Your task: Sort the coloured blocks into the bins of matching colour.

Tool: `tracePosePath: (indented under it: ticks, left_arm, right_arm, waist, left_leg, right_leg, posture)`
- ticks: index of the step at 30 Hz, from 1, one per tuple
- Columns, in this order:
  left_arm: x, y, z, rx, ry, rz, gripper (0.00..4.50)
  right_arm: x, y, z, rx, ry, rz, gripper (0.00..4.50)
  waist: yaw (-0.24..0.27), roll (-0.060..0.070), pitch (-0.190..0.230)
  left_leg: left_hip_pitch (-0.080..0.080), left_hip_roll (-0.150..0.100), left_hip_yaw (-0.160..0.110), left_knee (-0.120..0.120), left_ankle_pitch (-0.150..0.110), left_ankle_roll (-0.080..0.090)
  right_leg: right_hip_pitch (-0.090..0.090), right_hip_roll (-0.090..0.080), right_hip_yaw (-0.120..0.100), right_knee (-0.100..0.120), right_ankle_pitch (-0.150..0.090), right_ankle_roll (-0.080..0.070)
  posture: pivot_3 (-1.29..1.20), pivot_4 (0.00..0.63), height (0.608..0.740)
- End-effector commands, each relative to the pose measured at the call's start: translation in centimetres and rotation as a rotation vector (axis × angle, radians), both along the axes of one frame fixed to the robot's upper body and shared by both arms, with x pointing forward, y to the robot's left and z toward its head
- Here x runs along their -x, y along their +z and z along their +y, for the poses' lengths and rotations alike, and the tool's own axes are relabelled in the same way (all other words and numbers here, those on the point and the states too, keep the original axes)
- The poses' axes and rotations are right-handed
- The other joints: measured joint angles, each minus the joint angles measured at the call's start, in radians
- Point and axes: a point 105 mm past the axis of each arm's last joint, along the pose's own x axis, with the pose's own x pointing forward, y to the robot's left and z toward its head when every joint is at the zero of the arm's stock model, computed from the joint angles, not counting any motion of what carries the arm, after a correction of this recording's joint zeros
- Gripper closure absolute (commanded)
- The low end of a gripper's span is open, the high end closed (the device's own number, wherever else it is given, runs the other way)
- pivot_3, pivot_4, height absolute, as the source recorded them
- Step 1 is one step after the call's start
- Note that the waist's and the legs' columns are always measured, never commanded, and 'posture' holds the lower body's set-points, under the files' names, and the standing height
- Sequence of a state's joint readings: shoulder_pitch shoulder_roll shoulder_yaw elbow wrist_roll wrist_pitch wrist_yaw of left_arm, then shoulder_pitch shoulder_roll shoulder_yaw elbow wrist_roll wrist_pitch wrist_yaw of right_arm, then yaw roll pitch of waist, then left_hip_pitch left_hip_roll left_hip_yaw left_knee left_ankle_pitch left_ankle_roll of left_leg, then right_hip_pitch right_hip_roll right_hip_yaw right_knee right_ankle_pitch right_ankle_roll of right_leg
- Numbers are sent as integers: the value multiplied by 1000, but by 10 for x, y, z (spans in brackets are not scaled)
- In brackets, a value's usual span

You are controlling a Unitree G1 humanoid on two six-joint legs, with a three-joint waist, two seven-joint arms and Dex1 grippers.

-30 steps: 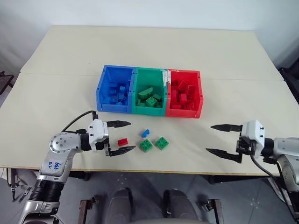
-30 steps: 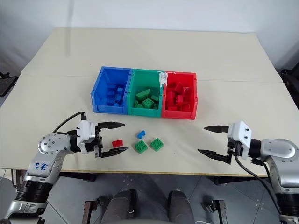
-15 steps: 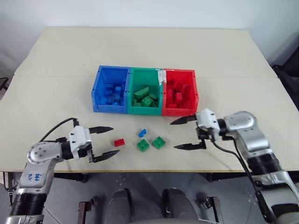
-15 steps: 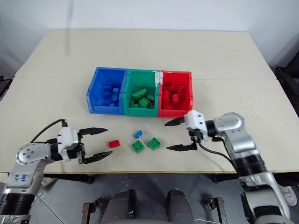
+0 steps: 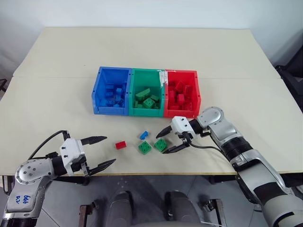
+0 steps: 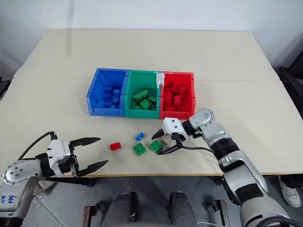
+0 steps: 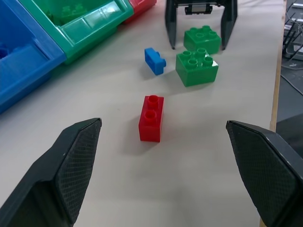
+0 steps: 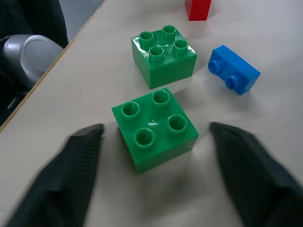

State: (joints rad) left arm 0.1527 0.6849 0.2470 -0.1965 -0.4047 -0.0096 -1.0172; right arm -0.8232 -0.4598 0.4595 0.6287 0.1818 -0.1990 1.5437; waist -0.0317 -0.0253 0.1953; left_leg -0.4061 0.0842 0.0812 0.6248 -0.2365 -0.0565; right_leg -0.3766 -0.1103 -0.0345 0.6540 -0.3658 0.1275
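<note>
Two green blocks lie side by side near the table's front: one (image 5: 145,147) on the left, the other (image 5: 160,144) between the fingers of my right gripper (image 5: 167,141). That gripper is open, with a gap on each side of the block (image 8: 154,128). A small blue block (image 5: 144,135) lies just behind them and a small red block (image 5: 121,144) to their left. My left gripper (image 5: 109,150) is open and empty, short of the red block (image 7: 151,118). The blue bin (image 5: 110,110), green bin (image 5: 147,112) and red bin (image 5: 181,114) stand joined in a row behind, each with blocks inside.
The beige table (image 5: 142,47) stretches bare behind the bins. Its front edge runs just under both grippers.
My right arm has swung in from the right and now straddles the right green block, its fingers narrowing. My left gripper has drawn back from the red block toward the near-left edge.
</note>
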Motion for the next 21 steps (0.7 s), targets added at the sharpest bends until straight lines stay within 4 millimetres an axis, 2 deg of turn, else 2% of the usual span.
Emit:
tracePosePath:
  ticks: [1, 3, 4, 9, 16, 18, 21]
  left_arm:
    - [1, 13, 2, 5, 9, -48, 0]
    - [-2, 16, 2, 25, 26, -59, 0]
    - [-3, 18, 2, 36, 34, -67, 0]
    - [-11, 32, 3, 136, 113, -103, 0]
    - [-17, 39, 10, 205, 197, -120, 0]
    - [-18, 41, 10, 216, 205, -126, 0]
    - [-19, 43, 11, 235, 215, -134, 0]
  right_arm:
    - [8, 6, -6, -4, 70, -2, 2230]
    - [11, 10, -9, -24, 57, 8, 2936]
    - [11, 15, -8, -59, 42, 9, 3066]
    - [-1, 59, 2, -300, -129, 9, 3061]
    - [-58, 112, 16, -480, -476, -115, 3061]
    - [-72, 120, 20, -504, -541, -148, 3061]
    - [-88, 123, 25, -495, -618, -177, 3061]
  waist:
    - [0, 0, 0]
    - [0, 0, 0]
    - [1, 0, 0]
    - [2, 0, 0]
    - [-10, 0, 0]
    - [-12, 0, 0]
    - [-15, 0, 0]
  left_leg:
    - [0, 0, 0, 0, 0, 0]
    - [0, 0, 0, 0, 0, 0]
    - [0, 0, 0, 0, 0, 0]
    - [0, 0, 0, 1, -1, 0]
    - [0, 1, 1, 2, -2, 1]
    - [0, 1, 2, 2, -3, 1]
    - [0, 1, 2, 2, -5, 1]
  right_leg:
    - [0, 0, 0, 0, 0, 0]
    - [0, 0, 0, 0, 0, 0]
    - [0, 0, 0, 0, 0, 0]
    - [0, 0, 0, 0, 0, 0]
    - [0, 0, 0, 1, 0, -1]
    - [-1, 0, 0, 1, 0, -1]
    - [-1, -1, 0, 1, 0, -1]
  posture:
    - [0, 150, 740]
    - [0, 150, 740]
    - [0, 150, 740]
    - [0, 150, 740]
    - [0, 150, 740]
    - [0, 150, 740]
    - [0, 150, 740]
